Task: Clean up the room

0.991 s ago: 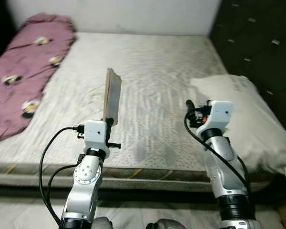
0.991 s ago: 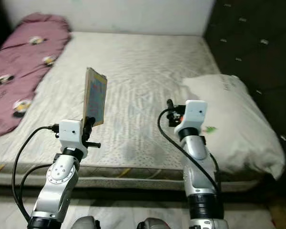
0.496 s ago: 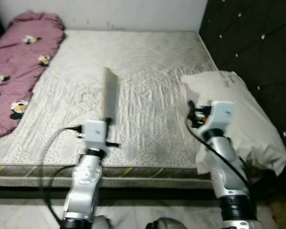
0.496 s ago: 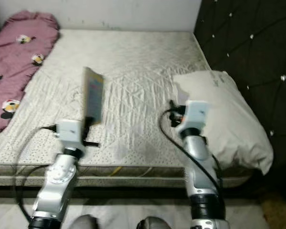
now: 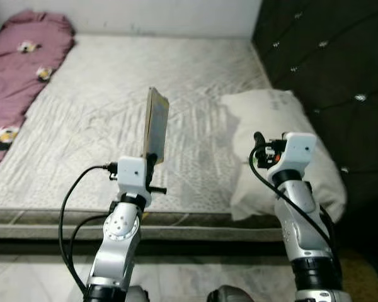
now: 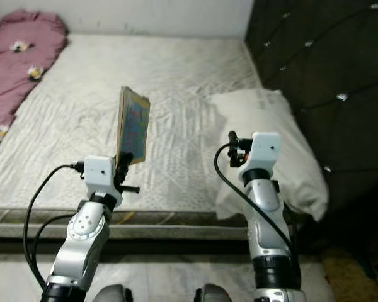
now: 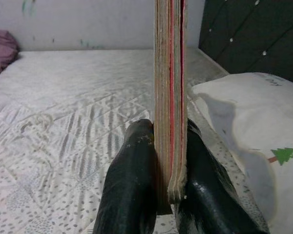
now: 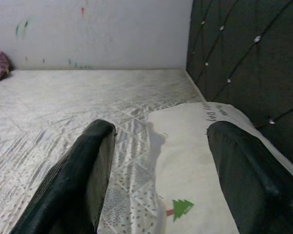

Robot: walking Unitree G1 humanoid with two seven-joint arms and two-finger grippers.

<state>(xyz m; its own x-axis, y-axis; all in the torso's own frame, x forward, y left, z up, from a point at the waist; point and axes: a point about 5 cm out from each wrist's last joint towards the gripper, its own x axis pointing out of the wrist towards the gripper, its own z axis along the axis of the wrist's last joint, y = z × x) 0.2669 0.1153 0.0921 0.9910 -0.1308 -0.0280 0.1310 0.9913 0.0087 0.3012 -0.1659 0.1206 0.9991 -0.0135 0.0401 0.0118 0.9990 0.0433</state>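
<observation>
- The left pincer [image 7: 168,187] grips a thin book [image 5: 155,124] upright above the bed [image 5: 107,94].
- The right pincer [image 8: 161,195] hangs open over the bed's white pillow [image 5: 271,126].

Dark lettering on the pillow [image 8: 219,116], too small to read, green tree print beside it
</observation>
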